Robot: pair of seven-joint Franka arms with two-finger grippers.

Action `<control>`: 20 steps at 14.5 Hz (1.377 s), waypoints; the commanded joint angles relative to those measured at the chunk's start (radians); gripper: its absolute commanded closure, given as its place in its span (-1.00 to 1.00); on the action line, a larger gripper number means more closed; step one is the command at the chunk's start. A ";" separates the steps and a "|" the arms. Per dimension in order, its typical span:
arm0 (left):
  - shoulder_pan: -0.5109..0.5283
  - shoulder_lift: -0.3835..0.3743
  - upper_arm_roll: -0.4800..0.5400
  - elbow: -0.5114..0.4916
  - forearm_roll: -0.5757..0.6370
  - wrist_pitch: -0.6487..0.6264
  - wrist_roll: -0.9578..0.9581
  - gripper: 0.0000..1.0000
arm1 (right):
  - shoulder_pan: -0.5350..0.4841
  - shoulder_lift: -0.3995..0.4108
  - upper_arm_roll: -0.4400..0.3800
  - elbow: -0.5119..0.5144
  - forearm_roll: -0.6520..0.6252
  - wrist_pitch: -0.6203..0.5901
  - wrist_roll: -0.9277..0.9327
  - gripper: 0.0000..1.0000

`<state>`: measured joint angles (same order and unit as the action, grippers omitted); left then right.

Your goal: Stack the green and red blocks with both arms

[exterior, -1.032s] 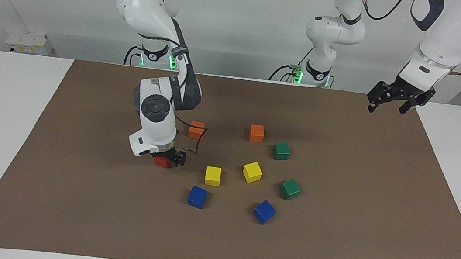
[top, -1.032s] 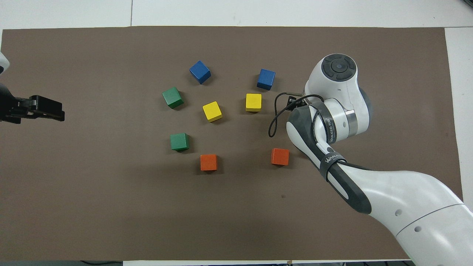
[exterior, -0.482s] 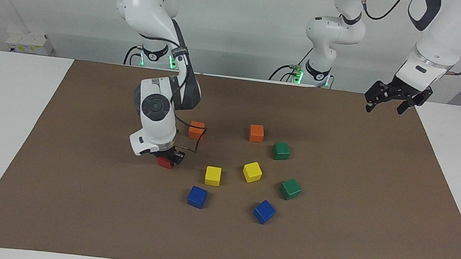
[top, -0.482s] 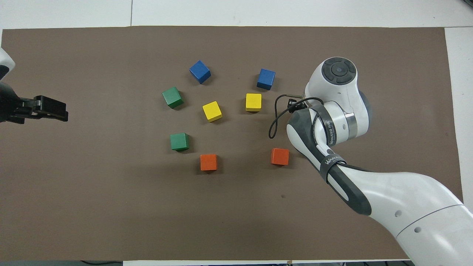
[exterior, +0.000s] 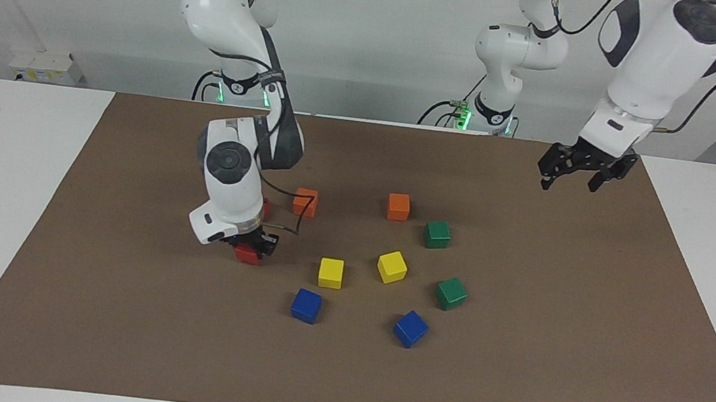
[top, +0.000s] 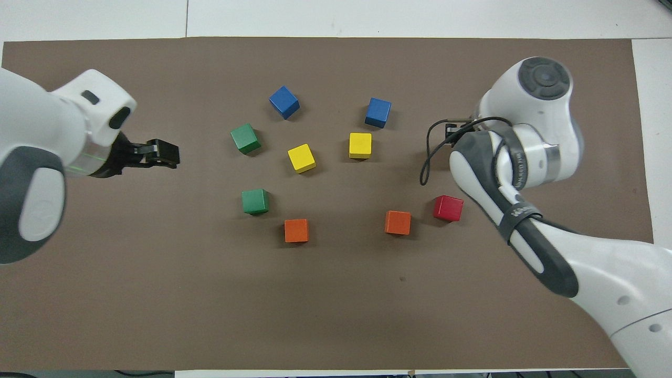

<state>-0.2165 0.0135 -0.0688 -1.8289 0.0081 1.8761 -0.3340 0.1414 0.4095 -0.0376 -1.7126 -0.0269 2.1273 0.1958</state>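
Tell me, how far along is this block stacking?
Nothing is stacked yet. The right pincer is shut on one red block. A second red block and two green blocks sit alone on the mat. The left pincer hangs in the air, holding nothing.

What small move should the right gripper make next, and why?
Probably carry the right gripper sideways: it seems shut on the held red block, and the free red block beside an orange block looks a likely base. Left gripper moves toward the green blocks.

Two glossy white arms, dark grey joints, looping black cables, green-lit bases, small black grippers
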 commanded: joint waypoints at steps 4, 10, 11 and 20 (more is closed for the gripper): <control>-0.132 0.153 0.015 -0.150 0.001 0.307 -0.105 -1.00 | -0.169 -0.044 0.018 -0.086 -0.001 0.094 -0.217 1.00; -0.181 0.215 0.015 -0.257 0.001 0.485 -0.195 -1.00 | -0.189 0.002 0.016 -0.133 -0.001 0.221 -0.222 1.00; -0.181 0.220 0.015 -0.256 0.001 0.486 -0.197 -1.00 | -0.189 0.008 0.018 -0.134 -0.001 0.242 -0.223 1.00; -0.184 0.217 0.014 -0.296 0.001 0.480 -0.210 -1.00 | -0.181 0.020 0.018 -0.140 -0.001 0.272 -0.217 -1.00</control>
<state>-0.3884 0.2398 -0.0642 -2.0896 0.0081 2.3412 -0.5225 -0.0321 0.4355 -0.0313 -1.8428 -0.0265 2.3776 -0.0140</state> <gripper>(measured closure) 0.000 0.454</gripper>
